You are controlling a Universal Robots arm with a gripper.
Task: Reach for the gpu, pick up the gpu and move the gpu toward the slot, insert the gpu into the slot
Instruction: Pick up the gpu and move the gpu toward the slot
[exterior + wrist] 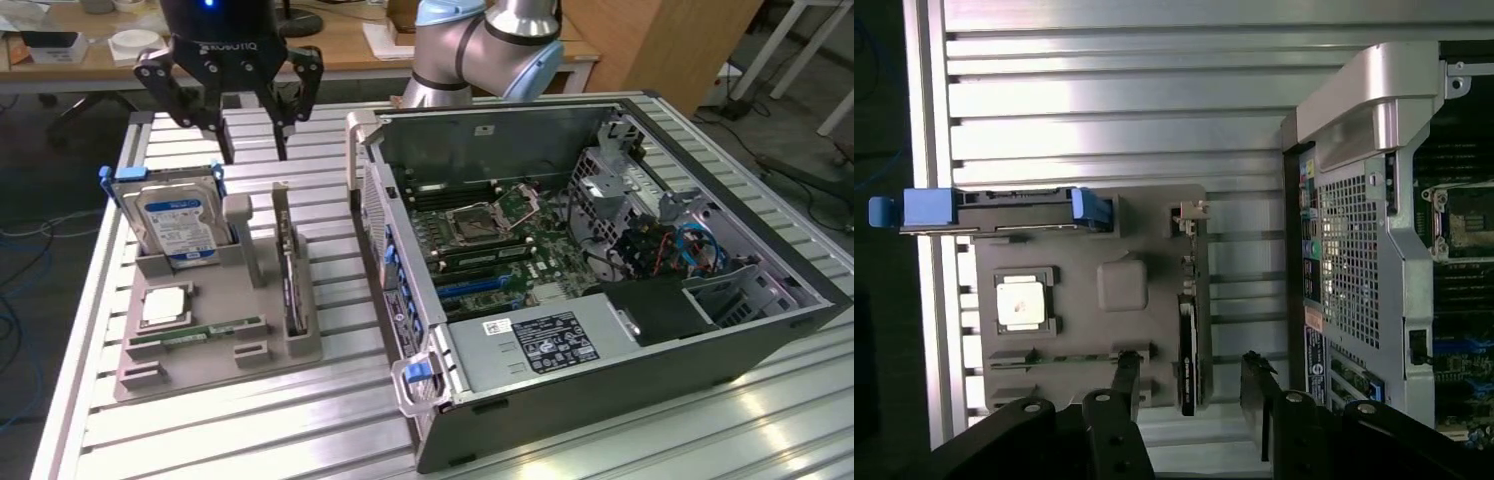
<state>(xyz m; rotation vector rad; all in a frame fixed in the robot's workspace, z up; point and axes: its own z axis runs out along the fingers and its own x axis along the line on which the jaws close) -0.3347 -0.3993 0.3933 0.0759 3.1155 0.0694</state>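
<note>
Exterior view: the black, multi-link claw [254,150] is seen hanging released, jaws spread and nothing gripped, raised near the farther end of a grey moulded holder [240,295]. The gpu [288,275], a thin flat black circuit card, is stood on its long edge in that holder, lower than the claw and apart from it. In the wrist view the gpu [1188,330] is lined up between the two spread fingers [1125,375] and is touched by neither. On one side a blue-labelled silver hard drive [180,220] is stood upright near the gpu. On the other side a bare strip of the ribbed aluminium counter [334,420] is left between the holder and the open dark computer case [601,400], in which a green motherboard [534,235] is exposed.
</note>
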